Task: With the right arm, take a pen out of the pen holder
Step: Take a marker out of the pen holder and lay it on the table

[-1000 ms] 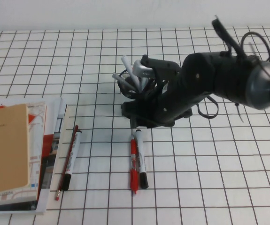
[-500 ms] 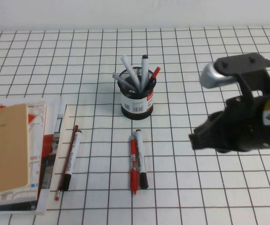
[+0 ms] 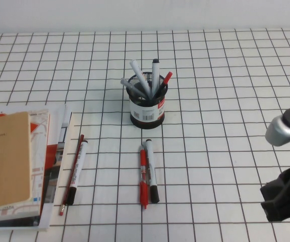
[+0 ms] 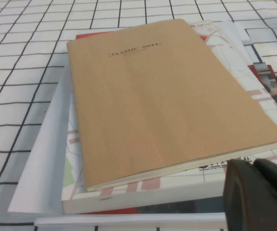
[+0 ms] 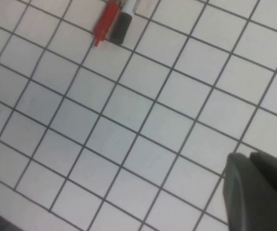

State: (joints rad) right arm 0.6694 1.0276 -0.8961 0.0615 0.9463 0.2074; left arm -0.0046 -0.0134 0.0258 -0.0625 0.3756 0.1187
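The right gripper (image 3: pixel 285 199) hangs over the bench's near right corner, its jaws pressed together with no pen between them; in its wrist view (image 5: pixel 254 175) bare white grid-lined bench (image 5: pixel 128 130) lies below it. The left gripper (image 4: pixel 255 185) sits short of the near edge of a tan card-covered notebook (image 4: pixel 162 91) at the bench's left edge, its jaws also pressed together and not touching the cover. The black mesh pen holder (image 3: pixel 146 108) with its white barcode label stands upright at the bench's middle, well apart from both grippers. The pens (image 3: pixel 155 75) stand in it: several grey markers and one red-capped pen leaning out over the rim. Just on the near side of the holder a red pen (image 3: pixel 143 176) and a white marker with a black cap (image 3: pixel 152 174) lie side by side, touching. Nearer the left edge, a thin red pencil (image 3: pixel 72 174) and a second white black-capped marker (image 3: pixel 78 169) lie beside the stack of printed booklets (image 3: pixel 54 166) under the notebook.
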